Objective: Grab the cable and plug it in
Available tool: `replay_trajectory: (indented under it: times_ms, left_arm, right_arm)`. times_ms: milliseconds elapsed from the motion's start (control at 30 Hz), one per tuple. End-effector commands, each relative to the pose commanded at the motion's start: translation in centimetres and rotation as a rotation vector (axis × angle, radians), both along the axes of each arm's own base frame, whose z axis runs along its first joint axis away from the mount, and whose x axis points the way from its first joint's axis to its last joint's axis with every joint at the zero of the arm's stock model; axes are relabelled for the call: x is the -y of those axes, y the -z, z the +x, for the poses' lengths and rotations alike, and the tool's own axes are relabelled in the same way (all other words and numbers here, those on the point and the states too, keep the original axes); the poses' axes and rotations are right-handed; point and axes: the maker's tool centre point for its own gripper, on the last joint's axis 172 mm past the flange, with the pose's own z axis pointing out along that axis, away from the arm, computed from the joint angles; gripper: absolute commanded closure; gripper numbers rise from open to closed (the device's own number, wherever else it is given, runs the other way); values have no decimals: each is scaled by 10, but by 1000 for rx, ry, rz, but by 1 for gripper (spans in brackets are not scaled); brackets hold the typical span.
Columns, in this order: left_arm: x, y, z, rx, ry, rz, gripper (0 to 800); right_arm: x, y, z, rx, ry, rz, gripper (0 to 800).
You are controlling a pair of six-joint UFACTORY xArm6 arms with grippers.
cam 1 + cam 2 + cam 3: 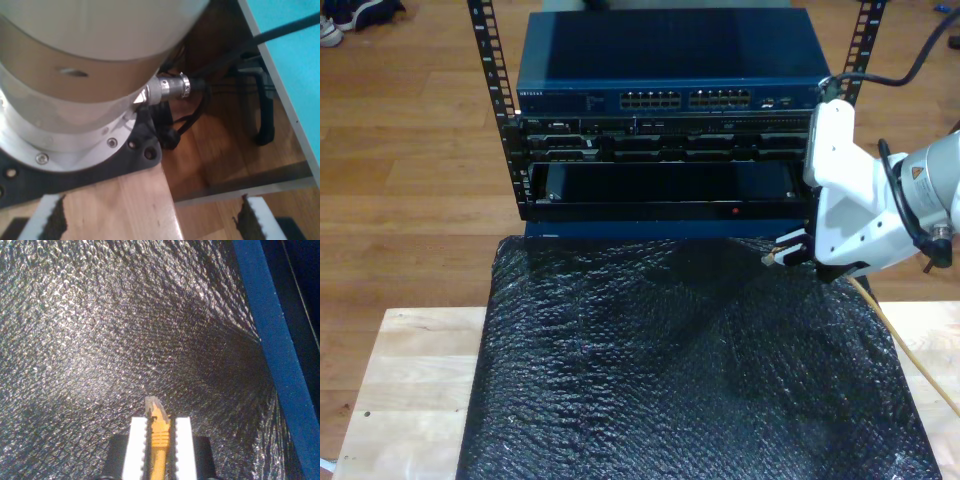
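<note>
Second pincer point(159, 432) clamps ribbed yellow-orange cable point(158, 440), over crinkled black mat point(100, 340).

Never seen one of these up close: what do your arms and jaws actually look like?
My second gripper has white ridged jaws on a black base. My first gripper has the same white toothed jaws. In the exterior view the arm is silver-grey with a white housing, black cables and a small orange sticker.
</note>
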Motion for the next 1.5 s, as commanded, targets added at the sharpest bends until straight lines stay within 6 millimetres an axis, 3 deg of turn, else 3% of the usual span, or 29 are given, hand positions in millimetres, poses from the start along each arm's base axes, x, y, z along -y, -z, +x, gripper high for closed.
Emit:
replay_trajectory:
  times_ms: [233, 633, 1067, 1200, 1500]
  left_arm:
    - [-9, 9, -2, 64, -1, 12, 0]
    - [-18, 44, -9, 208, 22, 46, 0]
    - [-7, 68, 4, 282, 0, 56, 0]
    - [-13, 78, 13, 315, -15, 102, 0]
    - [-10, 79, 20, 340, -65, 98, 0]
  right_arm:
    - [-1, 2, -1, -3, -2, 0, 800]
    - [0, 5, -3, -11, -2, -1, 800]
    - [0, 13, -8, -25, -3, -3, 800]
    - [0, 13, -8, -25, 2, 2, 800]
    - [-1, 16, -9, -28, 3, 1, 800]
